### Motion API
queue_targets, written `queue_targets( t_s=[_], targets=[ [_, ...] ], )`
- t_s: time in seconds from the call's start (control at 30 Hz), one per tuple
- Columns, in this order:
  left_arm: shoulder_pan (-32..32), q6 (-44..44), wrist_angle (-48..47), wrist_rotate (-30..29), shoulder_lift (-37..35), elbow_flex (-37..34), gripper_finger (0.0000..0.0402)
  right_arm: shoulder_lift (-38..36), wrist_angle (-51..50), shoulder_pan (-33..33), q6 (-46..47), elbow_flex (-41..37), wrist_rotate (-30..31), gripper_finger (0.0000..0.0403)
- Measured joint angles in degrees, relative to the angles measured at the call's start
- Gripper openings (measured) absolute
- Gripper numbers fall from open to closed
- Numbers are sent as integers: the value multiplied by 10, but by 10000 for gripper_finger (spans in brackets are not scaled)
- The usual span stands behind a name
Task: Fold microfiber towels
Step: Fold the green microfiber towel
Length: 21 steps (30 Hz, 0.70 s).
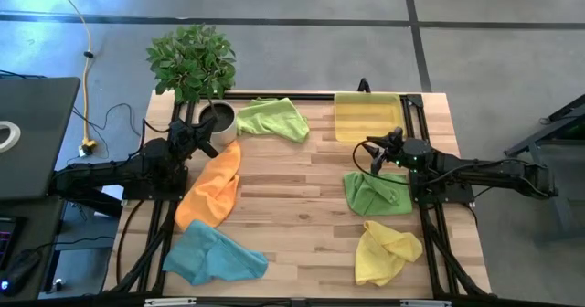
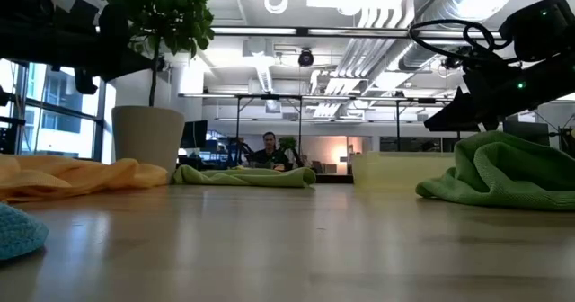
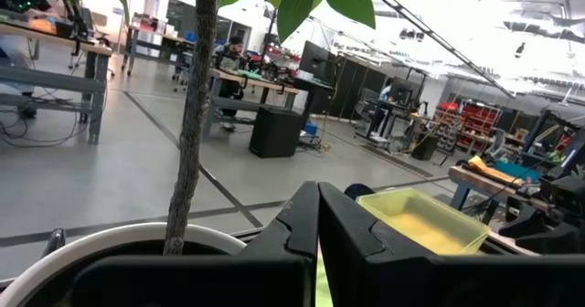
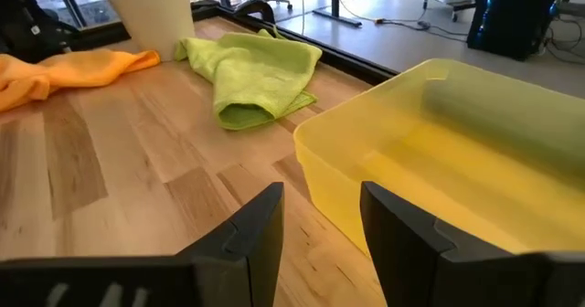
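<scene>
near the far left corner of the bench [image 1: 302, 184], a potted plant [image 1: 194, 65] in a white pot [image 1: 218, 118], standing right in front of the left gripper [image 1: 203, 142]; trunk and pot rim fill the left wrist view. at the far edge toward the right, a translucent yellow tray [image 1: 367, 117], just ahead of the right gripper [image 1: 377, 157]. beyond the bench in the low view, a person [image 2: 268, 149] seated at a desk.

five microfiber towels, all crumpled, none folded flat: lime green towel [image 1: 274, 118] at the far edge between pot and tray; orange towel [image 1: 212, 186] along the left side, just beside the left gripper; light blue towel [image 1: 212, 255] near the near left corner; second green towel [image 1: 375, 194] at the right side, directly under the right arm; yellow towel [image 1: 386, 250] near the near right corner.

left fingers [image 3: 283, 234] pressed together, holding nothing, poised above the bench by the pot. right fingers [image 4: 260, 225] apart with a clear gap, nothing between them, raised over the wood facing the tray wall, touching no towel.
</scene>
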Motion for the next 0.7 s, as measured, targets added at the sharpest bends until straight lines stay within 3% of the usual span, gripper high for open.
queue_targets(
  t_s=[0.43, 0.7],
  targets=[
    [0, -1, -2, 2, 0, 0, 1, 0, 6, 0, 8, 0, 7, 138],
    [0, -1, -2, 0, 0, 0, 1, 0, 5, 0, 112, 0, -3, 138]
  ],
)
